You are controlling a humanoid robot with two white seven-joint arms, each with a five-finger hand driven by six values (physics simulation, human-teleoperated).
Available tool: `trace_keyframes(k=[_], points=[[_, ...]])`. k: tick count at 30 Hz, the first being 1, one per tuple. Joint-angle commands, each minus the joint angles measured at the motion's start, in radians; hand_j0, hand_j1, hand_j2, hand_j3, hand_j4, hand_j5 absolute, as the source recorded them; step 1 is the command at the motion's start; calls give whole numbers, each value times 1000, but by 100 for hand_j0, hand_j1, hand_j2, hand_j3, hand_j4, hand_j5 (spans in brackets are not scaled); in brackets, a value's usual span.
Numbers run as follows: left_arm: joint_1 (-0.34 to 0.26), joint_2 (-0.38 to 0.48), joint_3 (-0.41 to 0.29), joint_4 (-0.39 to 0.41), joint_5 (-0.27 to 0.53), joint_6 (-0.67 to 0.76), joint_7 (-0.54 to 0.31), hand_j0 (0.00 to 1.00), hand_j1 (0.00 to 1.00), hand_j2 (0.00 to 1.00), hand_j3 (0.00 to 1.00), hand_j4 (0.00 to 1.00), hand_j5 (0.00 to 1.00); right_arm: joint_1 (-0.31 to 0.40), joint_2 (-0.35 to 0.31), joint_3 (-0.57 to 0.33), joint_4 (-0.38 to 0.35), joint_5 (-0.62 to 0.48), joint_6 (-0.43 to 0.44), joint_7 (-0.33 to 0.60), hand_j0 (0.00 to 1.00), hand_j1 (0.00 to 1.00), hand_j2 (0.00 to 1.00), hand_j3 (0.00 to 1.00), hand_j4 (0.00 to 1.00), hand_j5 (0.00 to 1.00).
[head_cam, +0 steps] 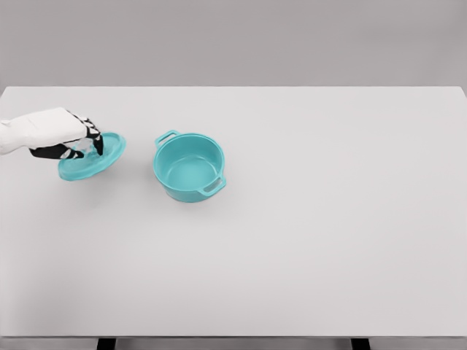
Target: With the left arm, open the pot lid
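A teal pot [189,167] with two side handles stands uncovered on the white table [306,240], left of centre; its inside is empty. Its teal lid [95,162] is off to the pot's left, tilted, with its near edge low over the table. My left hand [86,144] comes in from the left edge and has its dark fingers [93,135] curled over the lid's top, where the knob is hidden. A gap of table separates the lid from the pot. The right arm is out of view.
The white table spans the whole view, with its far edge against a plain grey wall and its front edge at the bottom of the picture.
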State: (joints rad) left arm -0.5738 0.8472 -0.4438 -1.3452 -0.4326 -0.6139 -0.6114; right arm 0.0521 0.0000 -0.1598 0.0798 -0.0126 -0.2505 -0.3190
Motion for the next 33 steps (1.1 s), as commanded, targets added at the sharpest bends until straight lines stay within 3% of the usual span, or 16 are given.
trace_keyframes(k=[1,23,28,31,33], points=[[0,4,0,15,0,3,1,49,49,49,49,49,49,0,0,0,0,0,0,0,100,100,100,100,100,100],[38,33,2,37,-8,3,1,50,50,50,50,50,50,0,0,0,0,-1,-1,0,100,100,100,100,100,100],[38,33,2,44,-15,3,1,59,59,59,59,59,59,0,0,0,0,-1,0,0,100,100,100,100,100,100],[38,32,2,44,-29,3,1,74,74,74,74,74,74,0,0,0,0,-1,-1,0,100,100,100,100,100,100],[38,30,2,54,-29,3,1,78,78,78,78,78,78,0,0,-1,0,0,0,0,100,100,100,100,100,100]])
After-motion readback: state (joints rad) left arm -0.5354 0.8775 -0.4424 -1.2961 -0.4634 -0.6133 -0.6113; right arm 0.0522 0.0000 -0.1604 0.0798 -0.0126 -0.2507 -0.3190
